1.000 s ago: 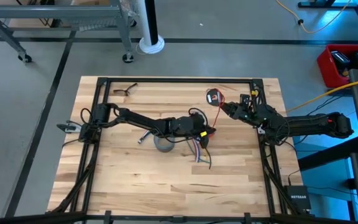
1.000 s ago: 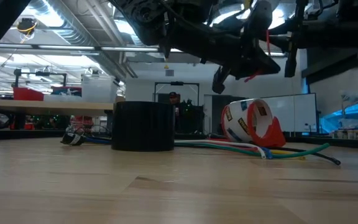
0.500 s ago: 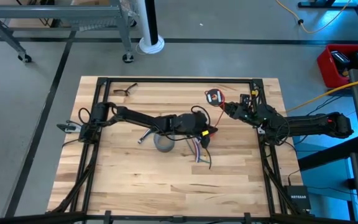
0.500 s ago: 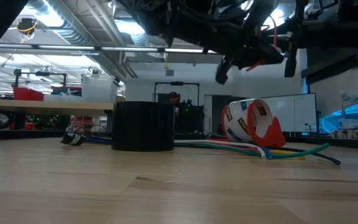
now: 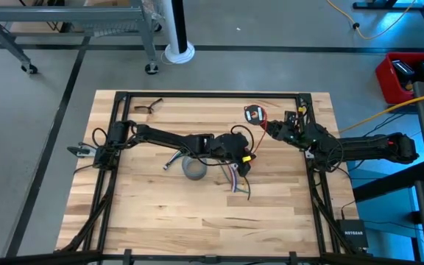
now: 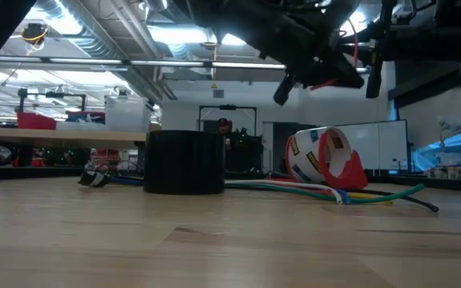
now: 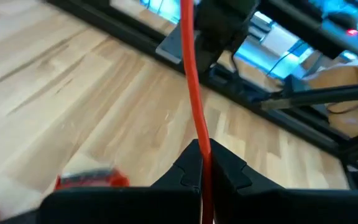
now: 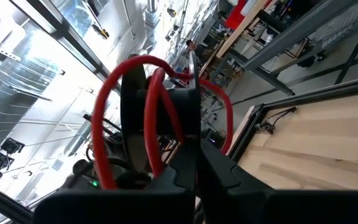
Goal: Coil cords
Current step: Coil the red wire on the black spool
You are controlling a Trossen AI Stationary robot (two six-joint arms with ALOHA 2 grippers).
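Left gripper (image 5: 250, 156): above the table (image 5: 146, 221), just beside the grey tape roll (image 5: 193, 169); fingers (image 7: 188, 171) closed on the red wire (image 7: 194, 106)
Right gripper (image 5: 266, 126): beyond the tape roll toward the table's far right corner; closed on the small coil (image 5: 253, 114) of red wire wound on a dark round core
Red wire: runs slack between both grippers, clear of the table
Loose cords (image 6: 374, 194): green, white and dark, lying on the table beside the tape roll
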